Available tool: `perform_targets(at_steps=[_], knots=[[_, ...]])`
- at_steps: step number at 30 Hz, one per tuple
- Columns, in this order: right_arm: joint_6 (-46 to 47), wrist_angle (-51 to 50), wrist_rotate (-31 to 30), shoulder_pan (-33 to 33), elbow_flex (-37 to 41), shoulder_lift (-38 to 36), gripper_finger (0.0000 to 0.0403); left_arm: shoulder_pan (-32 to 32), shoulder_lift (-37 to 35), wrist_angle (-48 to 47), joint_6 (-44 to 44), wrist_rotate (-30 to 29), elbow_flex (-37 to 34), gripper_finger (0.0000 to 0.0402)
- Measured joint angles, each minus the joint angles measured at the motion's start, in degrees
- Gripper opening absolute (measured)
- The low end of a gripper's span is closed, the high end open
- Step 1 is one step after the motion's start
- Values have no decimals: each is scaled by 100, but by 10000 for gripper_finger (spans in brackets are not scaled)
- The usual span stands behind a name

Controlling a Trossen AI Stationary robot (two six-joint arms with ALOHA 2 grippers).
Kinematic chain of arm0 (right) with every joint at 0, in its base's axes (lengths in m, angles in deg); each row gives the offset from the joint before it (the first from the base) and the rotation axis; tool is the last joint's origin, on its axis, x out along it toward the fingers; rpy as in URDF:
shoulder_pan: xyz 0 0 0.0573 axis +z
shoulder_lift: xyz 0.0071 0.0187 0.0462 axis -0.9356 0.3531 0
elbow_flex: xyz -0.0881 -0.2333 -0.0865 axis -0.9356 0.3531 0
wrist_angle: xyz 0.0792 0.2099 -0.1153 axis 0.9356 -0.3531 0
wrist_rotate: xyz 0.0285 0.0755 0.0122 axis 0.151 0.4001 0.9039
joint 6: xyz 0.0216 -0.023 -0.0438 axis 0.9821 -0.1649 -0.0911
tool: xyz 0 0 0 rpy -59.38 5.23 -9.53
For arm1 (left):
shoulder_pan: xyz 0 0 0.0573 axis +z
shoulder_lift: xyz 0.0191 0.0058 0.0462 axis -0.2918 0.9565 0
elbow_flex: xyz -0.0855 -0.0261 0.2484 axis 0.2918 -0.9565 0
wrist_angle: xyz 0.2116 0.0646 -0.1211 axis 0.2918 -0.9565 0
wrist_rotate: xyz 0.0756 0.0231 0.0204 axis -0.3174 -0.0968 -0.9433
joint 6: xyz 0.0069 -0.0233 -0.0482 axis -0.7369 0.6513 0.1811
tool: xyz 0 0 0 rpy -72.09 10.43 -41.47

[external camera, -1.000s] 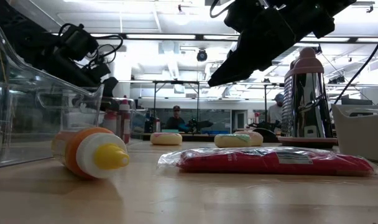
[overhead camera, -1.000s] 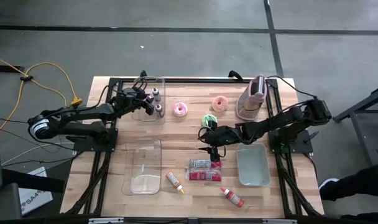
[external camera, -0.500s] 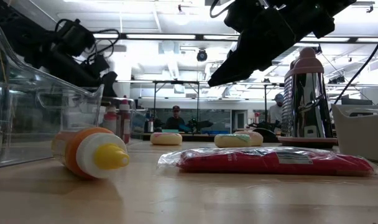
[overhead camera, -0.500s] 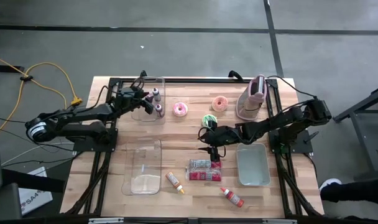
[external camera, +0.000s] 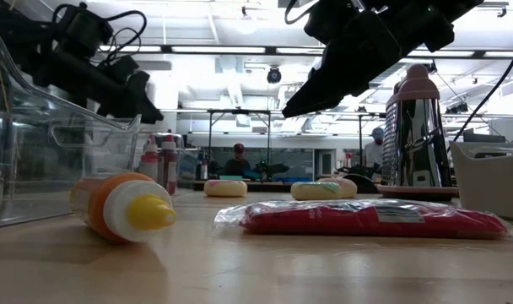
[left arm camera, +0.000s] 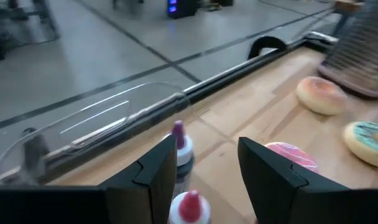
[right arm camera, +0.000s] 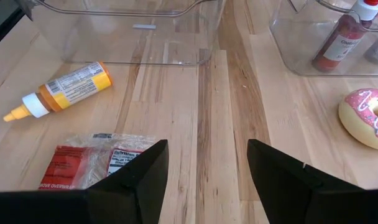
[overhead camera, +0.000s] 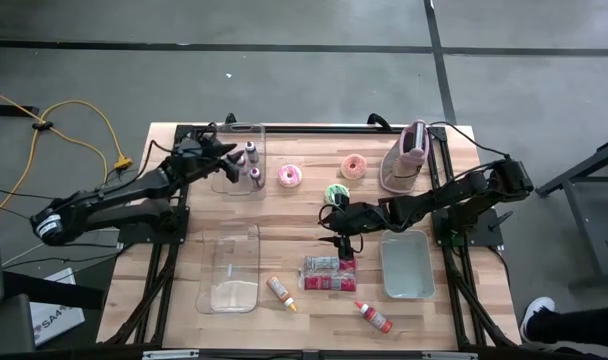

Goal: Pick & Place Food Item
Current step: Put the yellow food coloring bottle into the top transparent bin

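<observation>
Three doughnuts lie flat on the table at its far middle: pink, peach and green. A red food packet lies flat at the near middle. My left gripper hangs open above the clear far-left bin; below it, three sauce bottles stand in the bin. The left wrist view shows nothing between the fingers of my left gripper. My right gripper hangs open between the green doughnut and the packet, touching neither.
A large clear bin sits at the near left and a grey tray at the near right. An orange bottle and a red bottle lie near the front edge. A steel grater with a pink top stands at the far right.
My left gripper has risen above the far-left bin and drawn back a little toward the table's left edge, tipping closer to level. The bottles stay in the bin. My right arm has kept still.
</observation>
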Motion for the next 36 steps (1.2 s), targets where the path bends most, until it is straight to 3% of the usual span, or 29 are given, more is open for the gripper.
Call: perform_targets(at_steps=[8, 12, 29, 36], knots=[[-1, -2, 0, 0, 0, 0, 207, -200, -182, 107, -467, 1663, -1, 166], [0, -2, 0, 0, 0, 0, 207, -570, -187, 334, -525, 2117, -1, 166], [0, -1, 0, 0, 1, 0, 207, -2348, 28, 1159, -238, 1947, 1, 166], [0, -1, 0, 0, 1, 0, 207, -2859, 544, 1338, -218, 1699, 277, 166]])
